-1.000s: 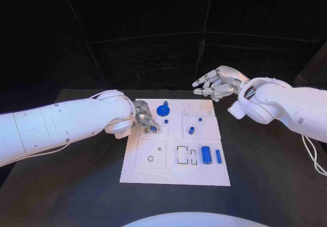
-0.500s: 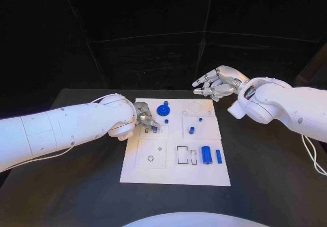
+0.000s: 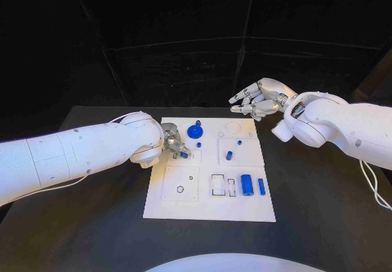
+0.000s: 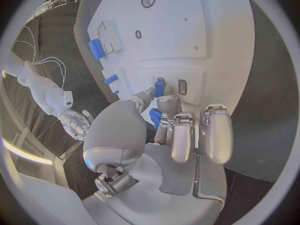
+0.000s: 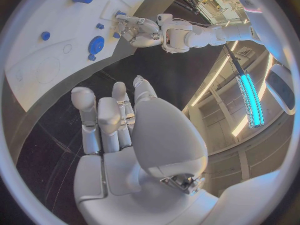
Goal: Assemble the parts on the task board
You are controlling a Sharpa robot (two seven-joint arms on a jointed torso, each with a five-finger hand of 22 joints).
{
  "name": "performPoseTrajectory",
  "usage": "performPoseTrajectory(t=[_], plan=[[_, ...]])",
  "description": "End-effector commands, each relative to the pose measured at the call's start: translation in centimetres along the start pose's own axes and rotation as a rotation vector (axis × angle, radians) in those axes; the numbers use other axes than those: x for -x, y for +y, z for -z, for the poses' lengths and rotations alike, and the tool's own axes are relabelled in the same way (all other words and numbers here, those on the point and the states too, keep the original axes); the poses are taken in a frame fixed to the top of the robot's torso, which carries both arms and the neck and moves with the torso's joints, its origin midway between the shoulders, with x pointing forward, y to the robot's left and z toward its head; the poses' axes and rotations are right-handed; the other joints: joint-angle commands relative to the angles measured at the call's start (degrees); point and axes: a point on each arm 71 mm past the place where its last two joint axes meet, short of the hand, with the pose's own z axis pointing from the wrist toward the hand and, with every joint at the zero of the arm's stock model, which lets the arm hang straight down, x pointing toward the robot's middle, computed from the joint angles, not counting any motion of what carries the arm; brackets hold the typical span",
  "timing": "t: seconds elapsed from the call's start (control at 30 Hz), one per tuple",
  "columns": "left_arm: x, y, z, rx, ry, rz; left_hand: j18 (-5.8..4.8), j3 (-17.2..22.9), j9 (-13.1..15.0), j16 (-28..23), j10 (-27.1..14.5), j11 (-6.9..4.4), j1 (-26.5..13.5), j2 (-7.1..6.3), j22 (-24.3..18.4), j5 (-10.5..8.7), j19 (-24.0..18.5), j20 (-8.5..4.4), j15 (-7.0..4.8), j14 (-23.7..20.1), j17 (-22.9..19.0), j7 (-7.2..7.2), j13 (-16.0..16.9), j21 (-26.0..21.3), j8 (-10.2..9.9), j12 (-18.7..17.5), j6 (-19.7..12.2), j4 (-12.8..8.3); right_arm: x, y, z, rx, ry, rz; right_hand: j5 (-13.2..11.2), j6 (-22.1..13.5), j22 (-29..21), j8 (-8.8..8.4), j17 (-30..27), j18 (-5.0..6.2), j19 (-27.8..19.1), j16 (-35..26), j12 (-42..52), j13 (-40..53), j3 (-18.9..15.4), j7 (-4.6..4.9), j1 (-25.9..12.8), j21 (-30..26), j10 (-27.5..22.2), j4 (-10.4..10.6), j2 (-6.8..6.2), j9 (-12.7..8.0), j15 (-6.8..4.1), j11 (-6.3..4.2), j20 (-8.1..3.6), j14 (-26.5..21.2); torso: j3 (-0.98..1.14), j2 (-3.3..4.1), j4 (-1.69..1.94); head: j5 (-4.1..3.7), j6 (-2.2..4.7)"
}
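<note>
The white task board point(image 3: 208, 207) lies mid-table. My left hand point(image 3: 173, 143) is low over its left side and pinches a small blue part point(image 3: 184, 154) at a slot; in the left wrist view the fingertips point(image 4: 167, 104) close on that blue part point(image 4: 159, 88) beside an empty rectangular slot point(image 4: 182, 86). My right hand point(image 3: 260, 97) hovers above the board's far right corner, fingers apart, holding nothing. A blue disc point(image 3: 195, 132), a large blue cylinder point(image 3: 247, 184) and a thinner blue bar point(image 3: 261, 187) lie on the board.
Small blue pegs point(image 3: 229, 155) stand near the board's middle. Black table point(image 3: 327, 215) surrounds the board on all sides. In the right wrist view the board point(image 5: 62, 30) curves off beyond my right hand point(image 5: 119, 130).
My left arm has swung a little, with the hand staying at the same slot on the blue part. The right hand has barely drifted.
</note>
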Motion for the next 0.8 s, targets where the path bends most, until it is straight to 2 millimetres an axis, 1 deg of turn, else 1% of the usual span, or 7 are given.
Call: performPoseTrajectory(t=[0.03, 0.13, 0.17, 0.4, 0.53, 0.73, 0.8], plan=[[-0.34, 0.03, 0.05, 0.014, 0.046, -0.042, -0.9, 9.4, 0.2, 0.2, 0.2, -0.03, 0.1, 0.47, 2.6, 0.04, 1.7, 0.17, 0.01, 5.9, 15.1, -0.34, 0.0, -0.1, 0.4, 0.3, 0.0, -8.9, -0.04, 0.16, -0.05, 0.01, 0.011, -0.006, 0.0, 0.0, -0.1, 0.28, -0.1, 0.75, 0.1, -0.3, -0.4, -0.1, -0.3, -0.44, -0.3, -0.2, 0.1, 0.1, 0.43, 0.0, 0.01, -0.39, 0.04, 0.3, -0.03, -0.03, 0.05, 0.03, -0.26], [-0.4, 0.06, 0.07, 0.015, 0.054, -0.048, -0.9, 9.4, 0.2, 0.2, 0.2, -0.03, 0.1, 0.47, 2.6, 0.04, 1.7, 0.17, 0.01, 5.9, 15.1, -0.34, 0.0, -0.1, 0.4, 0.3, 0.0, -8.9, -0.05, 0.15, -0.06, 0.009, 0.012, -0.006, 0.0, 0.0, -0.1, 0.28, -0.1, 0.75, 0.1, -0.3, -0.4, -0.1, -0.3, -0.44, -0.3, -0.2, 0.1, 0.1, 0.43, 0.0, 0.01, -0.39, 0.04, 0.3, -0.06, -0.04, 0.13, 0.05, -0.26], [-0.39, 0.07, 0.06, 0.015, 0.054, -0.048, -0.9, 9.4, 0.2, 0.2, 0.2, -0.03, 0.1, 0.47, 2.6, 0.04, 1.7, 0.17, 0.01, 5.9, 15.1, -0.34, 0.0, -0.1, 0.4, 0.3, 0.0, -8.9, -0.06, 0.15, -0.07, 0.009, 0.012, -0.006, 0.0, 0.0, -0.1, 0.28, -0.1, 0.75, 0.1, -0.3, -0.4, -0.1, -0.3, -0.44, -0.3, -0.2, 0.1, 0.1, 0.43, 0.0, 0.01, -0.39, 0.04, 0.3, -0.02, -0.04, 0.11, 0.08, -0.27], [-0.24, 0.16, -0.07, 0.022, 0.049, -0.045, -0.89, 9.5, 0.3, 0.2, 0.2, -0.06, 0.0, 0.38, 2.5, 0.03, 1.7, 0.16, -0.01, 5.9, 15.1, -0.38, 0.0, -0.1, 0.6, 0.3, 0.1, -8.9, -0.13, 0.2, -0.13, 0.011, 0.014, -0.007, 0.0, 0.0, -0.1, 0.28, -0.1, 0.75, 0.1, -0.3, -0.4, -0.1, -0.3, -0.44, -0.3, -0.2, 0.1, 0.1, 0.43, 0.0, 0.01, -0.39, 0.04, 0.3, 0.0, 0.01, -0.02, 0.24, -0.11], [-0.2, 0.06, -0.15, 0.021, 0.046, -0.044, -0.89, 9.7, 0.5, 0.2, 0.3, -0.12, -0.6, 0.39, 2.5, -0.02, 1.7, 0.12, -0.07, 5.9, 15.1, -0.46, 0.0, -0.2, 0.9, 0.3, 0.2, -8.5, -0.15, 0.21, -0.16, 0.012, 0.016, -0.007, 0.0, 0.0, -0.1, 0.28, -0.1, 0.75, 0.1, -0.3, -0.4, -0.1, -0.3, -0.44, -0.3, -0.2, 0.1, 0.1, 0.43, 0.0, 0.01, -0.39, 0.04, 0.3, -0.03, 0.03, 0.02, 0.13, -0.16], [-0.23, -0.34, -0.31, 0.017, 0.045, -0.047, -0.89, 9.4, 1.0, 0.2, 0.3, -0.24, -1.9, 0.14, 2.6, -0.17, 1.7, 0.05, -0.16, 5.9, 15.1, -0.67, -0.2, -0.2, 1.4, 0.3, 0.4, -7.7, -0.23, 0.26, -0.22, 0.014, 0.02, -0.008, 0.0, 0.0, -0.1, 0.28, -0.1, 0.75, 0.1, -0.3, -0.4, -0.1, -0.3, -0.44, -0.3, -0.2, 0.1, 0.1, 0.43, 0.0, 0.01, -0.39, 0.04, 0.3, 0.06, 0.02, -0.02, 0.16, -0.3], [-0.21, -0.39, -0.37, 0.018, 0.046, -0.048, -0.9, 9.2, 1.1, 0.2, 0.3, -0.29, -2.3, 0.06, 2.6, -0.2, 1.7, 0.01, -0.2, 5.9, 15.1, -0.74, -0.2, -0.2, 1.5, 0.3, 0.4, -7.4, -0.26, 0.28, -0.23, 0.015, 0.021, -0.008, 0.0, 0.0, -0.1, 0.28, -0.1, 0.75, 0.1, -0.3, -0.4, -0.1, -0.3, -0.44, -0.3, -0.2, 0.1, 0.1, 0.43, 0.0, 0.01, -0.39, 0.04, 0.3, 0.05, 0.0, -0.03, 0.19, -0.3]])
